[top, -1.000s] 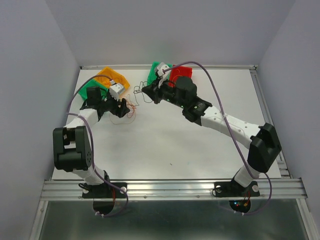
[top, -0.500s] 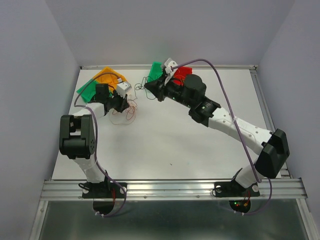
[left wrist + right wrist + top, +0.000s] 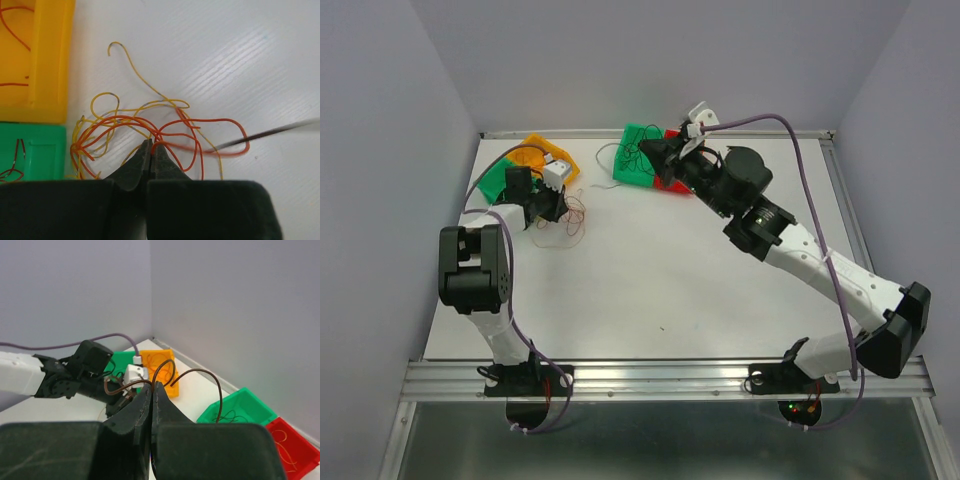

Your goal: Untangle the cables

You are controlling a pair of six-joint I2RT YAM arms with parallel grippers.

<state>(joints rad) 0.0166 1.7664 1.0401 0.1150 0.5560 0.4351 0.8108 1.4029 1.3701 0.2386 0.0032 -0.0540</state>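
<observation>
The cables lie as a loose tangle (image 3: pixel 575 213) of red-orange (image 3: pixel 210 120) and yellow (image 3: pixel 131 60) wires on the white table, beside the orange bin. My left gripper (image 3: pixel 151 145) is shut on a red-orange strand at the tangle's near edge; in the top view it (image 3: pixel 558 205) sits just left of the tangle. My right gripper (image 3: pixel 152 386) is shut on a dark brown cable (image 3: pixel 220 395) that arcs up from its tips and hangs down toward the green bin (image 3: pixel 240 410). Seen from above, that gripper (image 3: pixel 647 148) is raised over the green bin (image 3: pixel 638 165).
An orange bin (image 3: pixel 535 152) and a green bin (image 3: pixel 495 182) with wires inside stand at the back left, close behind the left gripper. A red bin (image 3: pixel 667 184) adjoins the middle green bin. A metal rail (image 3: pixel 660 133) borders the table's far edge.
The left gripper has shut on a red-orange strand and shifted slightly left. The right arm has swung right and up, carrying the dark cable away from the tangle to above the green bin.
</observation>
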